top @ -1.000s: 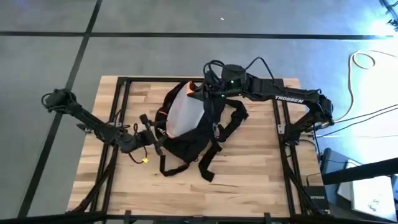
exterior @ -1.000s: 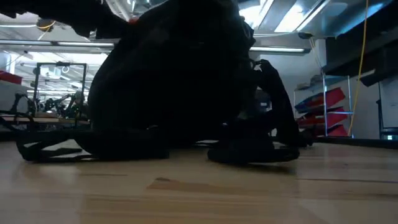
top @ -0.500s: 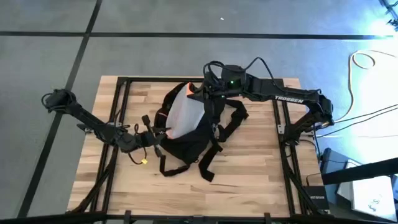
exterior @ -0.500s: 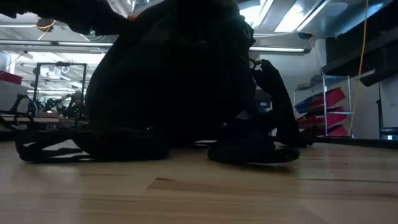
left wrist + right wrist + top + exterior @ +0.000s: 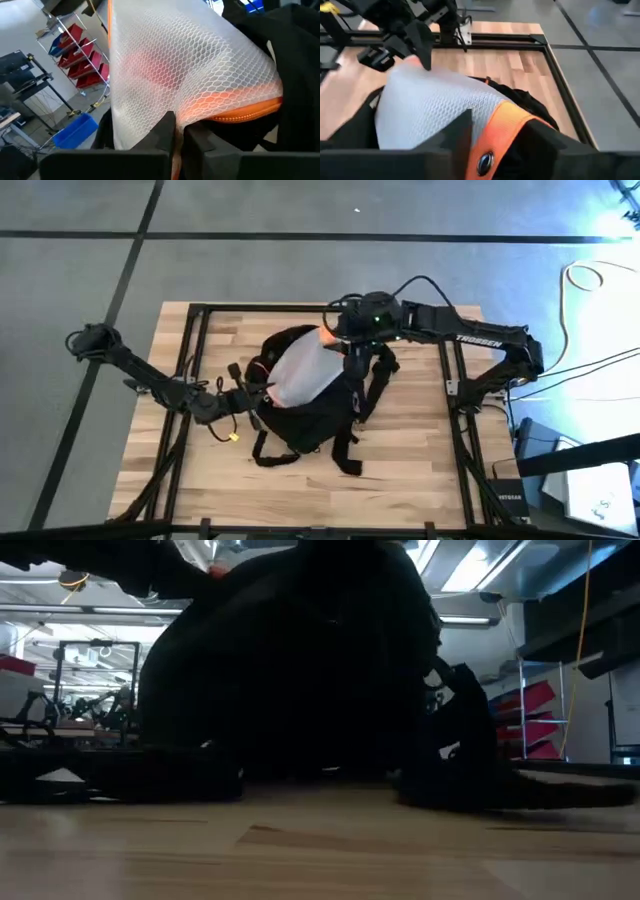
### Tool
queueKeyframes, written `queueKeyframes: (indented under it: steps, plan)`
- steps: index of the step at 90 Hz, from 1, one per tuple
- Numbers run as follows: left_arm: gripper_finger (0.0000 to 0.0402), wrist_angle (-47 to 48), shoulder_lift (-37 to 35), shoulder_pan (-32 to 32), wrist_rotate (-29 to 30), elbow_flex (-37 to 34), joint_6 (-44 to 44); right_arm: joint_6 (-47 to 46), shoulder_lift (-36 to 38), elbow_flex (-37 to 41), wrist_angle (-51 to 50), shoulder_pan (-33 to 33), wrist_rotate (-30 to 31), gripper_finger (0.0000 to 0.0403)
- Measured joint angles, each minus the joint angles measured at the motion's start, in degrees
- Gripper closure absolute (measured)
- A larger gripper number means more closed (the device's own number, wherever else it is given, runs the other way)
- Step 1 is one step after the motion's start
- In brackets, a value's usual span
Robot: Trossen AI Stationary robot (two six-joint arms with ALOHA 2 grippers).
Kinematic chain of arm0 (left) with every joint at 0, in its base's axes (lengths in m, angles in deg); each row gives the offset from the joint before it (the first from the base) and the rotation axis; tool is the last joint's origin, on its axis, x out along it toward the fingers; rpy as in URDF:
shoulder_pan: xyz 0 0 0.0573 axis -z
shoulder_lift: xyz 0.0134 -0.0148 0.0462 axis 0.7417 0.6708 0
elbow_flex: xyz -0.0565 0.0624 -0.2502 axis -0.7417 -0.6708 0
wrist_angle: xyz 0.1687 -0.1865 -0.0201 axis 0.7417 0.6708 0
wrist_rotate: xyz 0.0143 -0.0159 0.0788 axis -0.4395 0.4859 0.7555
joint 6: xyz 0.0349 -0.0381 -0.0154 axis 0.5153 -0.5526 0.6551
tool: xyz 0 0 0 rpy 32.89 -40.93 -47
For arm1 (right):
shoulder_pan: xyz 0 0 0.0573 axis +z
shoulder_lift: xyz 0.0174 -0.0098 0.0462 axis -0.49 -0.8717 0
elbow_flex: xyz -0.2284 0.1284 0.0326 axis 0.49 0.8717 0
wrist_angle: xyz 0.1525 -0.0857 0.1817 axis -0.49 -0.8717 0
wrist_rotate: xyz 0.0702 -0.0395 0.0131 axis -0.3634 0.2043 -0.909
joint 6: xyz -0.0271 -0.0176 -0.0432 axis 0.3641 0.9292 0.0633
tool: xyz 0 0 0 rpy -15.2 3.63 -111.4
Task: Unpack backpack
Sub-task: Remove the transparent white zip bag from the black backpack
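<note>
backpack [image 5: 315, 405] mid bench [image 5: 400, 480] | left claw [image 5: 262, 394] pinches white mesh bag [image 5: 300, 370] | right claw [image 5: 333, 338] open around bag's orange edge [image 5: 495, 132]

Lighting: even overhead light in the high view; tabletop [image 5: 400, 460] evenly lit, soft shadows only. Blue-white glare at the upper right corner of that view. Low view: strongly backlit by bright ceiling strip lights [image 5: 478, 565]; backpack [image 5: 290, 670] reads as a near-black silhouette; foreground wood blurred. Left wrist view: white mesh bag [image 5: 190, 75] bright, slightly washed out; near fingers soft.
</note>
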Motion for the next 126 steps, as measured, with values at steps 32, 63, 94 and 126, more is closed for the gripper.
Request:
queueKeyframes:
  steps: [32, 63, 94, 126]
  plan:
    - [0.0400, -0.1, 0.0, 0.0, 0.0, 0.0, 0.6, -3.0, 4.5, -0.6, -4.2, 10.6, -10.2, 0.0076]
    - [0.0401, -1.1, 0.0, 0.0, 0.1, 0.0, 0.8, -7.5, 3.7, 4.0, -17.4, 20.2, 0.9, 0.0052]
    - [0.0401, -1.1, 0.0, 0.3, 0.2, 0.0, -0.5, -18.0, 3.6, 14.0, -20.5, 28.2, 8.8, 0.0052]
    - [0.0401, -3.4, -0.1, 0.6, 0.1, 0.0, 0.2, -17.2, 3.6, 24.9, 14.7, 32.5, 25.9, 0.0052]
